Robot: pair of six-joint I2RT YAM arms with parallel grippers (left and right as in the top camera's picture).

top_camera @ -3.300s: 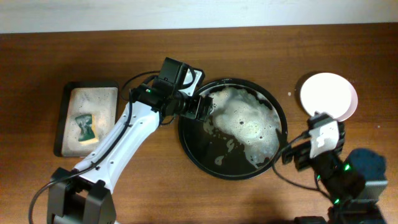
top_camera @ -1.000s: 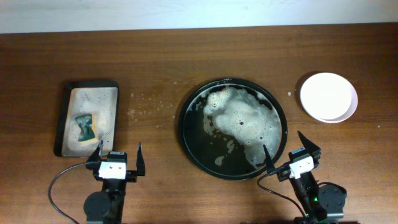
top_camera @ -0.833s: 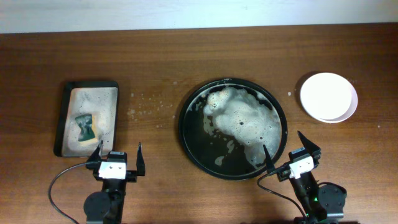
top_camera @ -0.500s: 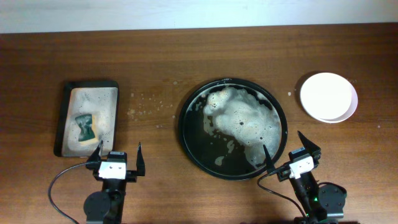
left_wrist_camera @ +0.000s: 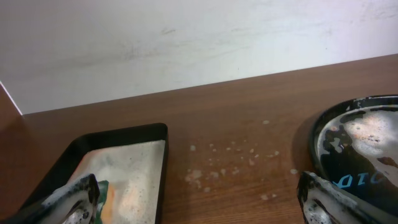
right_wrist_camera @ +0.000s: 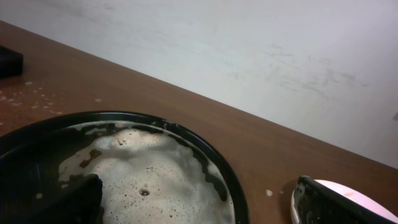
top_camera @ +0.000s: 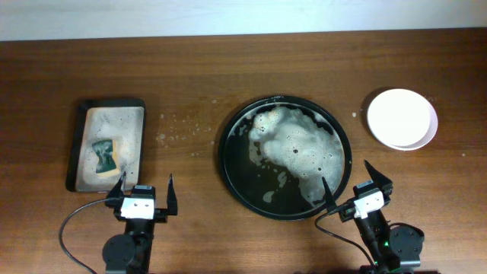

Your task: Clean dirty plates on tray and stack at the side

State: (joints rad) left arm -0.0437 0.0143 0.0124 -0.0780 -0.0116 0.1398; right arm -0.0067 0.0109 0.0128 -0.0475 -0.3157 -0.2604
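Tray [top_camera: 236, 186] just ahead-left of right fingers [top_camera: 377, 173]; plates [top_camera: 402, 119] farther ahead-right.

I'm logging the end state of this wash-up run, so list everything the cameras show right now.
round tray: one, black, centre of the table
foam: one large white patch, inside the round tray
plates: white, stacked at the far right off the round tray; number in the stack cannot be told
sponge tray: one, dark, rectangular, far left, foamy inside
sponge: one, green and yellow, in the sponge tray
foam specks: scattered, white, on the wood between the two trays
table: one, brown wood
wall: white, behind the table
left pincer: one, open, empty, near edge left
right pincer: one, open, empty, near edge right
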